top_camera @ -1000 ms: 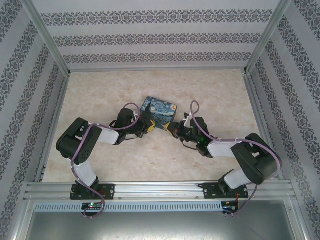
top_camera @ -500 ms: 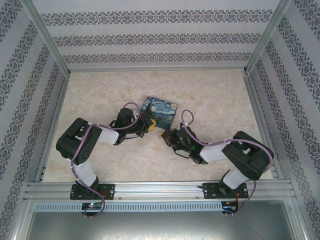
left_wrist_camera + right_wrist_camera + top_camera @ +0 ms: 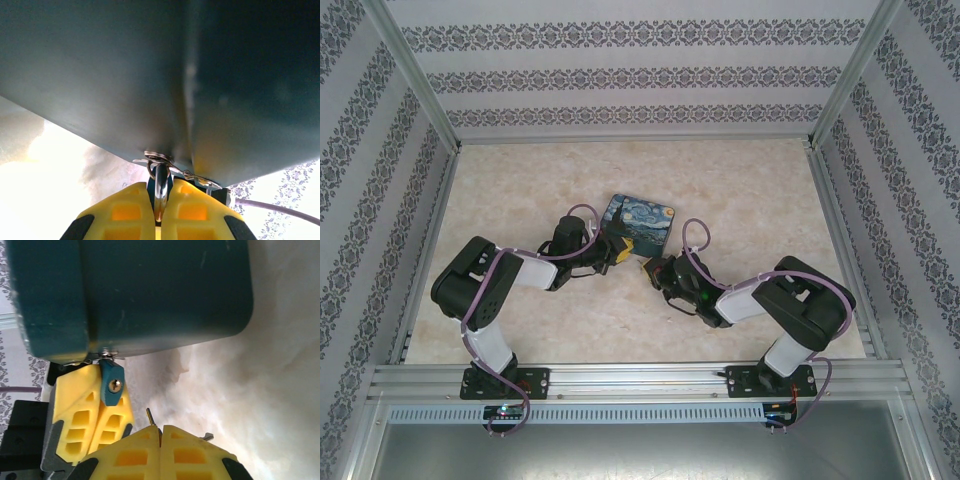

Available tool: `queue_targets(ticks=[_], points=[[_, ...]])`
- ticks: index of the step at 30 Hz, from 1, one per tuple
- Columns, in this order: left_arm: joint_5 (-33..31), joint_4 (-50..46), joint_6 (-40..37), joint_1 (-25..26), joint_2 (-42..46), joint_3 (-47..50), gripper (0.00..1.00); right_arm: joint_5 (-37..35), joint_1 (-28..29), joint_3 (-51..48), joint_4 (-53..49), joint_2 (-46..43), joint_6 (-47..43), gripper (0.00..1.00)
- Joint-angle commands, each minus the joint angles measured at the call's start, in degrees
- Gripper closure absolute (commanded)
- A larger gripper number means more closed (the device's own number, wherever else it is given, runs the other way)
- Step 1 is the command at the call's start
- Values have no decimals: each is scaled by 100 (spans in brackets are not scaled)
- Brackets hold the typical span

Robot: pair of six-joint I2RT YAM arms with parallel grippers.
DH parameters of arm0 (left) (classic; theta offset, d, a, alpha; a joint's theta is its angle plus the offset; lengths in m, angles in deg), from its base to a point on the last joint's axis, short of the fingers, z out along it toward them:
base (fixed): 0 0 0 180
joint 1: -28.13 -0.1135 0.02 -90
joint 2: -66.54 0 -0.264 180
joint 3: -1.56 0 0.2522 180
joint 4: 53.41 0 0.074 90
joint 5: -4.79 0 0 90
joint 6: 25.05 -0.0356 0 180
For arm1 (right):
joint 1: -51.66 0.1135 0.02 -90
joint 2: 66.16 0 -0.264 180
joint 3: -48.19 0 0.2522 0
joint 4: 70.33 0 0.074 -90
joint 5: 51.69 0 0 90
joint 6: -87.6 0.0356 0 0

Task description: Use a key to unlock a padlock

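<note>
Hanging at the 6 o'clock edge of the box (image 3: 642, 222), the teal padlock (image 3: 111, 384) is pinched between the left fingers (image 3: 127, 210), which press together on its shackle. The right fingers (image 3: 135, 450) squeeze the key (image 3: 149, 416). Its tip pokes toward 11 o'clock, near the keyhole but apart from it, above the pale table (image 3: 740, 180).

Yellow fingers (image 3: 125, 215) tight on padlock (image 3: 160, 186) shackle

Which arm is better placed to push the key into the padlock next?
Right. The right pincer is shut on the key, its tip close to the keyhole of the padlock. The left pincer is shut on the padlock, steadying it at the box.
</note>
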Motion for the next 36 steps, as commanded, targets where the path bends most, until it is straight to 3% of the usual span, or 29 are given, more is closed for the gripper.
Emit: queue_targets(ticks=[1, 36], points=[[140, 377, -60, 4, 175, 35, 100, -190, -26, 147, 252, 22, 41, 100], [194, 382, -53, 11, 195, 36, 100, -119, -160, 397, 305, 226, 71, 100]])
